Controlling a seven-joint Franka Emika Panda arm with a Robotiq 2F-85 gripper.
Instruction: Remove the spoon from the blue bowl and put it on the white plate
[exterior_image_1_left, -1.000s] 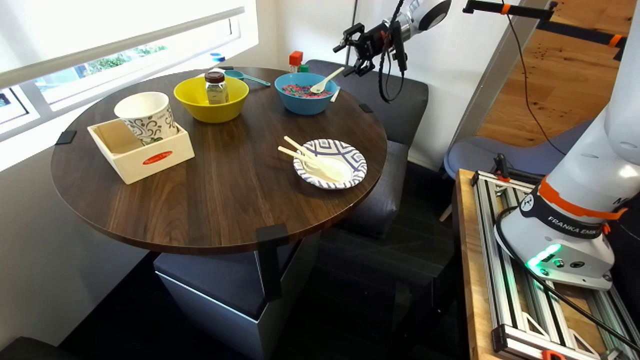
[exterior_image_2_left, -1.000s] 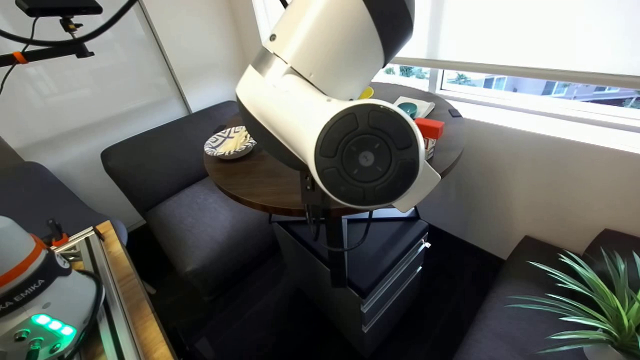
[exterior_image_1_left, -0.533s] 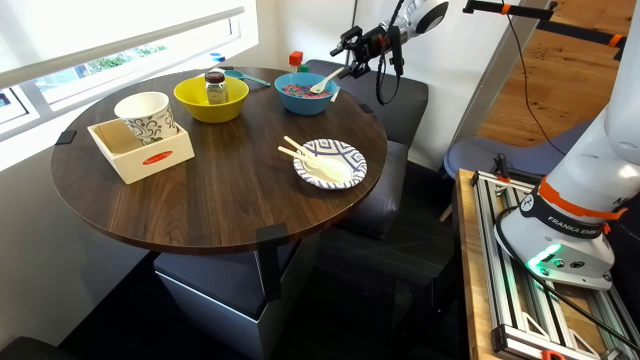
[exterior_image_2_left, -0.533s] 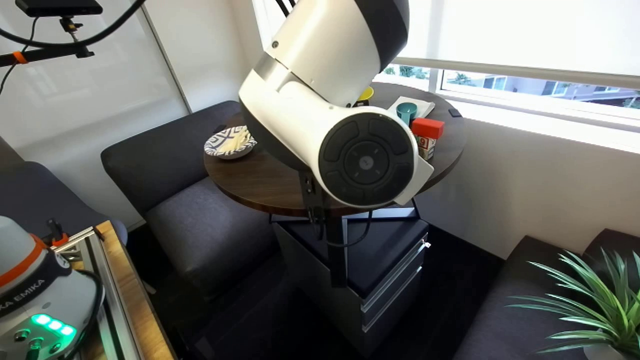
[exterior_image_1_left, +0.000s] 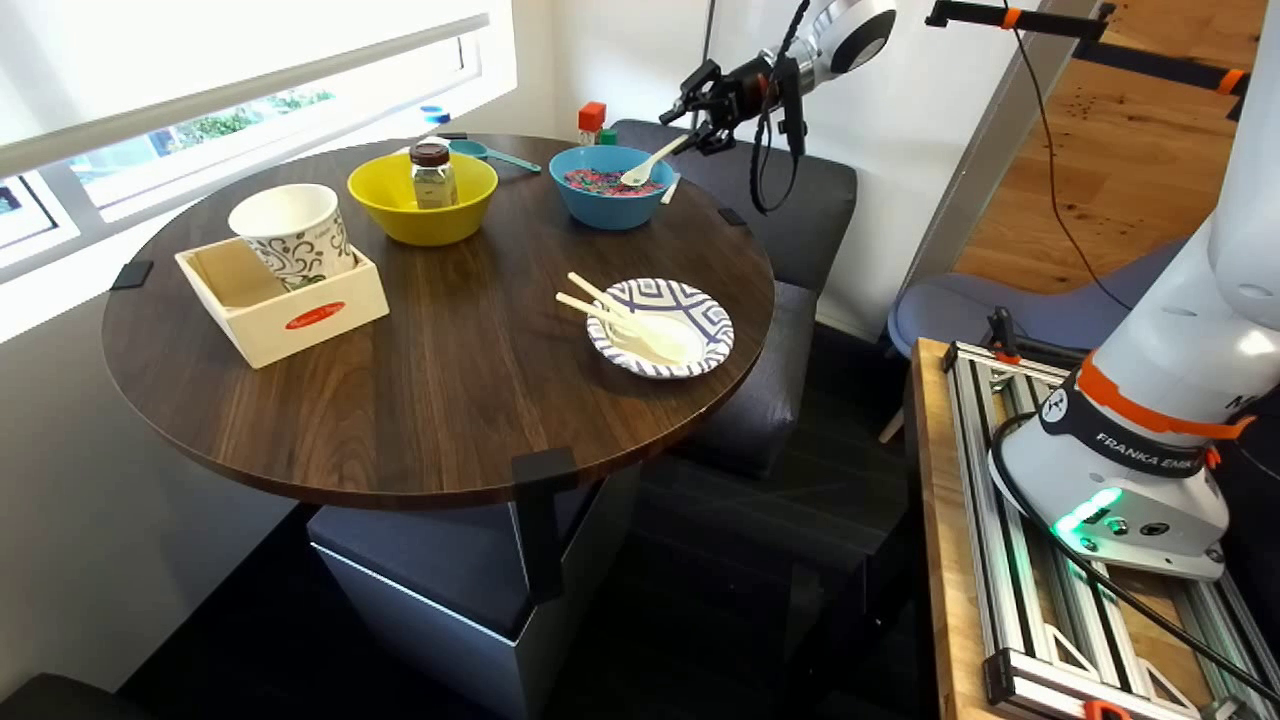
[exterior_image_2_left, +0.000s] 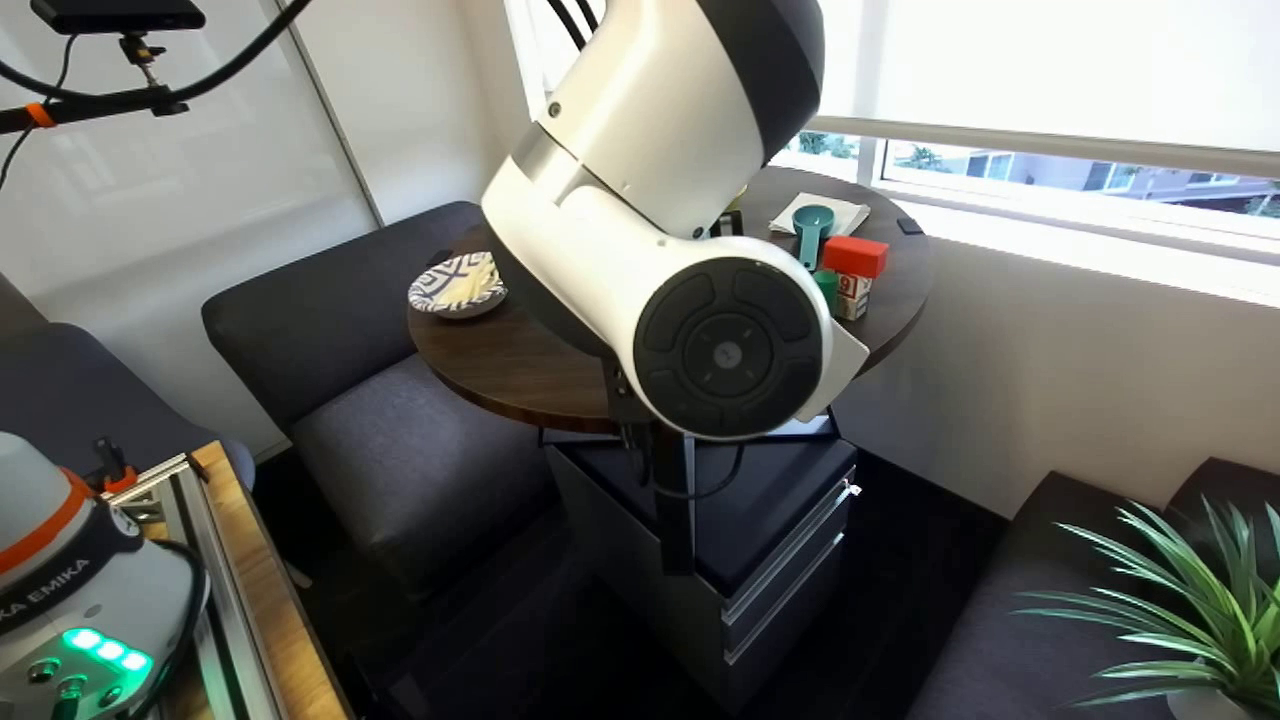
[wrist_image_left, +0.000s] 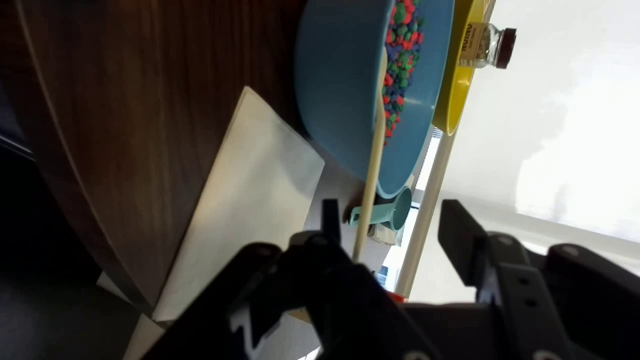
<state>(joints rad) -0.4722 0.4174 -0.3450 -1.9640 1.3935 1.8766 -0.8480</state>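
Worktop (exterior_image_1_left: 450, 400): round, dark wood. From the left in an exterior view: wooden box (exterior_image_1_left: 305, 328) with a paper cup (exterior_image_1_left: 295, 240) inside, near the left edge; yellow bowl (exterior_image_1_left: 420, 225) holding a jar (exterior_image_1_left: 433, 185); blue bowl (exterior_image_1_left: 605, 210) toward the far right edge; white plate (exterior_image_1_left: 715, 330) near the right edge, pale sticks (exterior_image_1_left: 624, 316) jutting past its left rim. Broad stretch of wood grain between box and plate; narrower strip between blue bowl and plate.

Spoon (wrist_image_left: 375, 155): whitish, slender handle. Head lies in the blue bowl on red, green and dark bits (wrist_image_left: 400, 65); in an exterior view the handle slopes up over the right rim and beyond it. Fingers (wrist_image_left: 462, 240) spread wide, gripping nothing; in the wrist view the handle stands in the gap, near the finger at left, contact uncertain.

Hidden: in the wrist view, spoon's head mostly behind the rim, handle end behind the fingers. In an exterior view the arm (exterior_image_2_left: 600, 240) covers nearly all of the yellow bowl.
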